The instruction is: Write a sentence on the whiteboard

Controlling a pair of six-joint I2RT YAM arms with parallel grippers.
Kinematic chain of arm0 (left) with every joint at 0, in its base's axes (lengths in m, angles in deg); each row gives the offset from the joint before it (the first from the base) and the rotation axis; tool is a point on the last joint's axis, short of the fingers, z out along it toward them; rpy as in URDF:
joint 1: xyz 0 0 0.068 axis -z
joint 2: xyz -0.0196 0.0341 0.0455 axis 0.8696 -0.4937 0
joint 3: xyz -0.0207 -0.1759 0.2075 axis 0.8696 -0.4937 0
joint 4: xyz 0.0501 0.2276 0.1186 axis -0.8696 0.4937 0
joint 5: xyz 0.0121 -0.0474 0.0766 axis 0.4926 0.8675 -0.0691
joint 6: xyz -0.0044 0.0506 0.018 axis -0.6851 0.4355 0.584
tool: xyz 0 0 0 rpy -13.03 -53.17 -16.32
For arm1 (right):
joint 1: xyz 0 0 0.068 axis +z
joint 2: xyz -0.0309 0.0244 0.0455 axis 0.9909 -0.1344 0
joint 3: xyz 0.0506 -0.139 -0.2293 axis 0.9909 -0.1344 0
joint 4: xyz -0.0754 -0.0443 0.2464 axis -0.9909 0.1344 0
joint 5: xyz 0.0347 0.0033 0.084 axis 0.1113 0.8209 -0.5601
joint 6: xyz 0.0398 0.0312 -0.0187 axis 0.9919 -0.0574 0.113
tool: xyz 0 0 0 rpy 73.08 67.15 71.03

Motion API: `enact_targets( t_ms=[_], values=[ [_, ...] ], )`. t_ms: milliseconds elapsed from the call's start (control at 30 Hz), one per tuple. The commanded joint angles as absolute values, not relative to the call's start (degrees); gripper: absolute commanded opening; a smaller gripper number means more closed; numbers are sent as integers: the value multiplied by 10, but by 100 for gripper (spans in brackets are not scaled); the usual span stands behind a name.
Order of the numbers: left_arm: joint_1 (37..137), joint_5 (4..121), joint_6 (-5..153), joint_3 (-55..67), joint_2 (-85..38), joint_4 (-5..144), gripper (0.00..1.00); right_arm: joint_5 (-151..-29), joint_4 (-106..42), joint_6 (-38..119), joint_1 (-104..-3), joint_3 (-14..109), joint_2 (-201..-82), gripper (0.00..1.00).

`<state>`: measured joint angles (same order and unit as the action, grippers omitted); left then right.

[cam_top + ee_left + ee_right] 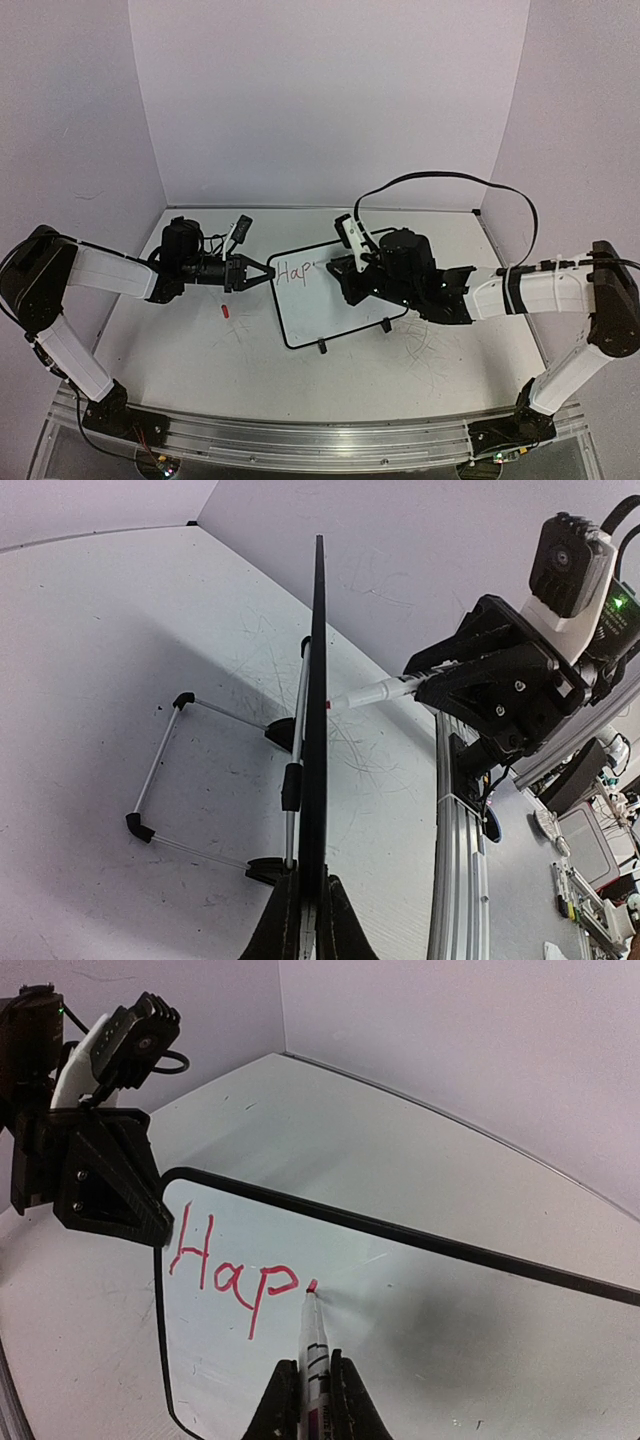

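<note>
The right gripper [308, 1385] is clenched on a marker [315, 1335] whose tip touches the whiteboard [470, 1330] just right of the red "Hap" of the sentence [225, 1270]. By my judgement, the next stroke wants light, even pressure, starting close beside the last letter and level with it. The left gripper [304, 905] is clamped on the board's left edge, bracing it about mid-bench [180, 360], and should hold firm against the pen's push. No container shows; only a small red piece [226, 311] lies nearer the bench's left edge.
</note>
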<state>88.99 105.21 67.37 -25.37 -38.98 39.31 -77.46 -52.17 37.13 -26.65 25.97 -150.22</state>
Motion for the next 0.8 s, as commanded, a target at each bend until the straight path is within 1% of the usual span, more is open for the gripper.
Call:
enact_targets(
  t_ms=[0, 433, 767],
  values=[
    [892, 1074, 677, -245, -377, 391, 0, -770, -521, 384, -263, 247, -1502, 0],
    [892, 1074, 676, -245, -378, 392, 0, -775, -518, 399, -254, 228, -1504, 0],
    [892, 1073, 676, -245, -377, 392, 0, -782, -519, 397, -253, 241, -1498, 0]
  ],
)
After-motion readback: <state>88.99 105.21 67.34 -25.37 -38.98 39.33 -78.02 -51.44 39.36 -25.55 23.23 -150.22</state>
